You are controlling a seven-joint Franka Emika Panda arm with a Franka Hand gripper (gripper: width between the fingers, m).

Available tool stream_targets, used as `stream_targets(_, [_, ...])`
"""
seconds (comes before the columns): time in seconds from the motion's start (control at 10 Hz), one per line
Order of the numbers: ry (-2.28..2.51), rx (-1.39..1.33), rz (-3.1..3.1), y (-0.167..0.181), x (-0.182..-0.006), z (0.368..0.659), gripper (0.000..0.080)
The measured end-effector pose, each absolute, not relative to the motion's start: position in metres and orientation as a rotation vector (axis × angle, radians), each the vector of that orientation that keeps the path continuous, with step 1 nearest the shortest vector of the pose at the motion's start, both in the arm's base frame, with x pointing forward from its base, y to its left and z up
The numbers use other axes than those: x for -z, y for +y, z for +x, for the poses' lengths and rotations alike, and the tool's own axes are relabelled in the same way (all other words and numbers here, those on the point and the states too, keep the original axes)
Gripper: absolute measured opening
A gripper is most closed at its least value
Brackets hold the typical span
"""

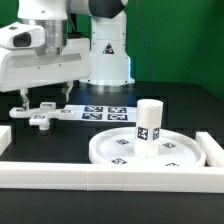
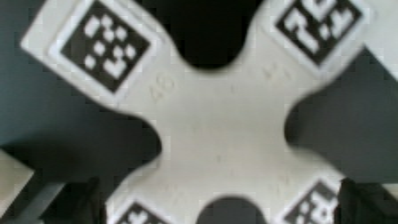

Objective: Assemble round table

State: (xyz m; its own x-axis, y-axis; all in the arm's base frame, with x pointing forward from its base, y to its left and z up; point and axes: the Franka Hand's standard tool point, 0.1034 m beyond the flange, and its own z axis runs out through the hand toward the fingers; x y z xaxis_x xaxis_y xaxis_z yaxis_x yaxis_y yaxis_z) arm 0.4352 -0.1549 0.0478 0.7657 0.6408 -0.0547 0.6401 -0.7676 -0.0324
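Note:
The large round rimmed disc (image 1: 120,152) lies flat on the table at the exterior view's right. The short thick cylinder leg (image 1: 149,121) stands upright on it, with a tag on its side. The small flat white foot (image 1: 38,114) lies on the table at the exterior view's left. In the wrist view the foot (image 2: 214,120) fills the frame, cross-shaped with tags on its lobes. My gripper (image 1: 40,100) is lowered over the foot, and its dark fingers (image 2: 45,198) stand apart on either side of it. The gripper (image 2: 214,208) looks open.
The marker board (image 1: 100,112) lies flat behind the disc, just to the exterior view's right of the foot. Long white border rails (image 1: 100,176) run along the front and the right side. The arm's base (image 1: 108,60) stands at the back.

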Motion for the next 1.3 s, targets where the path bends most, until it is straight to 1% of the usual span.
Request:
stream_targets(0.6, [-1.092,-0.103,-2.931,-0.158,-0.043,0.430,0.0649])
stream_targets(0.9, [-1.098,-0.126,-2.922,-0.159,-0.035,0.425,0.0649])
stream_targets(1.3, [-1.096,-0.141,-2.917,-0.159,-0.030,0.422,0.0649])
